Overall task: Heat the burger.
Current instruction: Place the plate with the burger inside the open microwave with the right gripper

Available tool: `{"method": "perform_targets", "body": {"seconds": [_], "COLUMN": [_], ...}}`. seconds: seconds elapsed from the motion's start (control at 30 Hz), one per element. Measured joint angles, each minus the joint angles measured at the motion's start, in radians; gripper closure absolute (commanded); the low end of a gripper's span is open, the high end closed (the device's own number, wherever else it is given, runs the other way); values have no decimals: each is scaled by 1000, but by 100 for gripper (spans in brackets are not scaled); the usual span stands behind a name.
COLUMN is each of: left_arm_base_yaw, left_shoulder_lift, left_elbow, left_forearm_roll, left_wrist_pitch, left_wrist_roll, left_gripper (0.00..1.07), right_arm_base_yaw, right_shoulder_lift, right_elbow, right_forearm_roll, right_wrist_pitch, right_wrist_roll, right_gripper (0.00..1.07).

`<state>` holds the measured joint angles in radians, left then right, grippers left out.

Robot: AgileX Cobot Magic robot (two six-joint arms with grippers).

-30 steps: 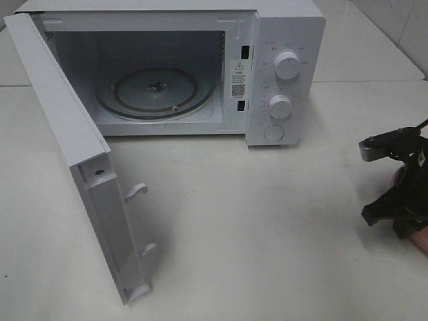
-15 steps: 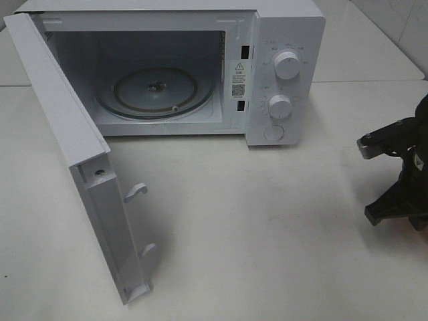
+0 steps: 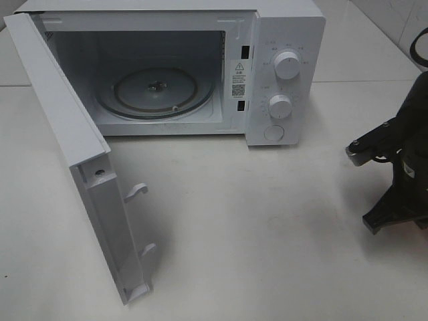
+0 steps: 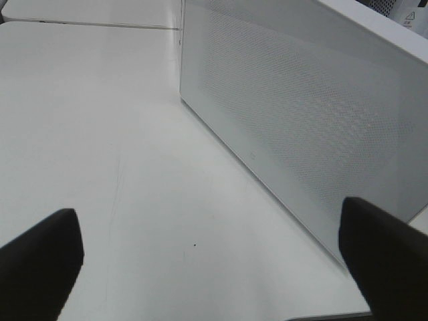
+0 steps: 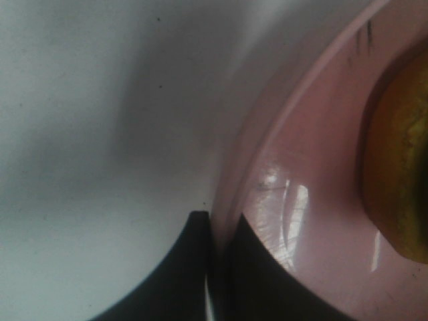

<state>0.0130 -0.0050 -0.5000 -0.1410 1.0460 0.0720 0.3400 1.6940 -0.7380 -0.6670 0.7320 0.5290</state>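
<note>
With the right gripper [image 5: 221,231] clamped on the pink plate [image 5: 314,254] rim, carry level: the burger [image 5: 401,167] is likely soft, loose and crushable.

My right arm [image 3: 401,167] is black and chunky, with a shiny grey metal piece [image 3: 364,148] on its side (little dark screws dot it) and a black cable [image 3: 412,48] looping above. The left gripper [image 4: 207,227] has two fat black fingers [image 4: 40,261] with blunt ends. The right gripper [image 5: 219,217] has pointed black ones.

White table [image 3: 267,221], white microwave [image 3: 287,40] standing on it, door [image 3: 67,134] swung open
</note>
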Motion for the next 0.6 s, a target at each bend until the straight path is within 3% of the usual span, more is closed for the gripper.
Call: {"method": "perform_targets", "body": {"seconds": [0.6], "left_arm_base_yaw": [0], "left_shoulder_lift": [0], "left_elbow": [0], "left_forearm_roll": [0], "left_wrist_pitch": [0], "left_wrist_roll": [0], "left_gripper": [10], "right_arm_base_yaw": [155], "right_shoulder_lift": [-129], "right_elbow": [47], "right_forearm_roll": [-52], "right_wrist_pitch": [80], "right_wrist_roll": [17], "right_gripper": [107]}}
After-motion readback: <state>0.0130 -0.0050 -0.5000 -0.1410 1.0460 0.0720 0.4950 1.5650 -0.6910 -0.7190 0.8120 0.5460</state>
